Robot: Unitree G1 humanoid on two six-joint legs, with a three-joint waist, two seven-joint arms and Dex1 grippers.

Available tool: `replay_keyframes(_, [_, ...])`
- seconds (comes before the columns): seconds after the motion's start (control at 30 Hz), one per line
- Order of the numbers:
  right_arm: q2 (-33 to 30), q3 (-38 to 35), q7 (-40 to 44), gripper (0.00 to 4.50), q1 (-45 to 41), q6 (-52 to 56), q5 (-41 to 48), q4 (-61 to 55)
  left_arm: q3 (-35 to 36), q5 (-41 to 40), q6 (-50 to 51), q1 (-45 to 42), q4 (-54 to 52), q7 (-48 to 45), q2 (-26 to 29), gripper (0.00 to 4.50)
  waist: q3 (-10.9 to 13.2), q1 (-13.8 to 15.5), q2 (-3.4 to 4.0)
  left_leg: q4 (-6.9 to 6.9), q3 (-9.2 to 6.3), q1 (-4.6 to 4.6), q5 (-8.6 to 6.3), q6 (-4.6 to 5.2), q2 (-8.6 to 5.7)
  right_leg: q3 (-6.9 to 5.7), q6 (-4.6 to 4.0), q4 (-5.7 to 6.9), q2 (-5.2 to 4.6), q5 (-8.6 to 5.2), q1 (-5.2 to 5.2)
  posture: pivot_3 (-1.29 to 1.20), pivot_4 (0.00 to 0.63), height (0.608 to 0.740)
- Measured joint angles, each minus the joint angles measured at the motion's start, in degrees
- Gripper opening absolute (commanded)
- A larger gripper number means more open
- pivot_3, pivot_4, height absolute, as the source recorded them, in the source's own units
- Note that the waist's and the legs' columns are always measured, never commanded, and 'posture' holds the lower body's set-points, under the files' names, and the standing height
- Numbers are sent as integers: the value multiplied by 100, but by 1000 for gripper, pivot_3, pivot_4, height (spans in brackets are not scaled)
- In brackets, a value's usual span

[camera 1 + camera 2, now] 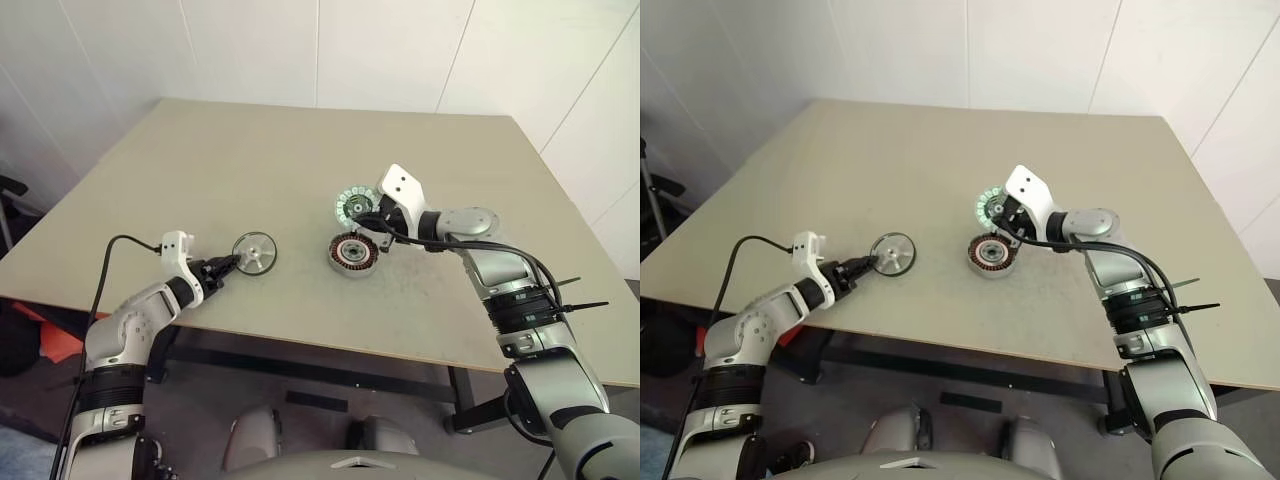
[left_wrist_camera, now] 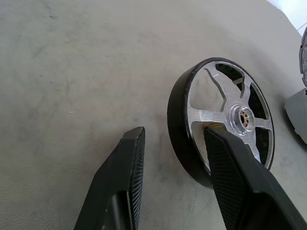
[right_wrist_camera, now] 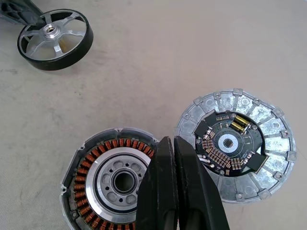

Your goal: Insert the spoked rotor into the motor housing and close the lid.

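While the left gripper (image 2: 175, 160) straddled the dark rim of the spoked rotor (image 1: 254, 251), one finger (image 2: 125, 167) stood outside on the bare table (image 1: 250, 160) and the other lay across the spokes; a gap showed on the outer side, so the jaws looked half closed and not yet pinching. The rotor lay near the front edge at the left, well apart from the motor housing (image 1: 352, 254), which sat flat near the middle with its copper windings facing up. Just beyond the housing lay the lid (image 3: 237, 151), its ring of pale blocks around a small circuit board. The right gripper (image 3: 175, 189) hovered between housing and lid, fingers pressed together, holding nothing. The rotor looked like stiff, fairly heavy metal with a smooth rim that might slip, so a rim-and-spoke pinch seemed the soundest hold, kept level for the drop into the housing
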Motion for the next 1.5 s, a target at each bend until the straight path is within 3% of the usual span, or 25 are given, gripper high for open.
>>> replay_keyframes(0.23, [34, 3, 45, 0, 3, -57, 14, 0, -239, -138, 136, -113, -117, -60, -358, 2033, 0, 2, -1, 0, 0, 1, 0, 0, 0, 0, 0, 0, 0, 0, 2, 0, 0, 740])
replay_keyframes(0.5, [36, 2, 20, 0, 3, -120, 14, 0, -301, -140, 183, -135, -126, -64, -362, 2033, 0, 1, -1, 0, 0, 2, 0, 1, 0, 1, 0, 0, 0, 0, 3, 0, 0, 740])
replay_keyframes(0.6, [39, -12, -62, 0, -8, -136, 15, 24, -299, -155, 182, -135, -127, -72, -367, 1511, 0, 0, -1, 0, 0, 2, 0, 1, -1, 1, 0, 0, 0, 0, 3, 0, 0, 740])
replay_keyframes(0.73, [36, -122, -266, 0, -148, -136, 14, 221, -296, -245, 183, -135, -131, -118, -387, 343, 0, -3, -1, 0, 0, 2, 0, 0, 0, 1, 0, 0, 0, 0, 2, 0, 0, 740])
replay_keyframes(0.77, [26, -156, -275, 0, -178, -141, 14, 240, -296, -252, 186, -135, -131, -118, -387, 293, 0, -4, -1, 0, 0, 2, 0, 0, 0, 1, 0, 0, 0, 0, 2, 0, 0, 740])
replay_keyframes(1.17, [-226, -203, -234, 0, -188, -247, 14, 291, -10, -778, 524, -262, -161, 29, -612, 293, 0, 7, -1, 2, 0, 1, 0, 1, -1, 1, 0, -1, 0, 0, 3, 0, 0, 740])
replay_keyframes(1.3, [-485, -344, -330, 0, -294, -371, -11, 665, 474, -1508, 984, -738, -175, 516, -1100, 293, 1, 27, -3, 17, 0, 0, -3, 6, -2, 1, -1, 0, 0, 1, 11, 0, 0, 740])
replay_keyframes(1.5, [-824, -475, -629, 0, -436, -613, -226, 1222, 861, -1825, 1525, -1649, 296, 2121, -1914, 293, 4, 22, -8, 29, -1, -8, -7, 14, -2, 0, 1, 0, 0, 1, 8, 0, 0, 740])
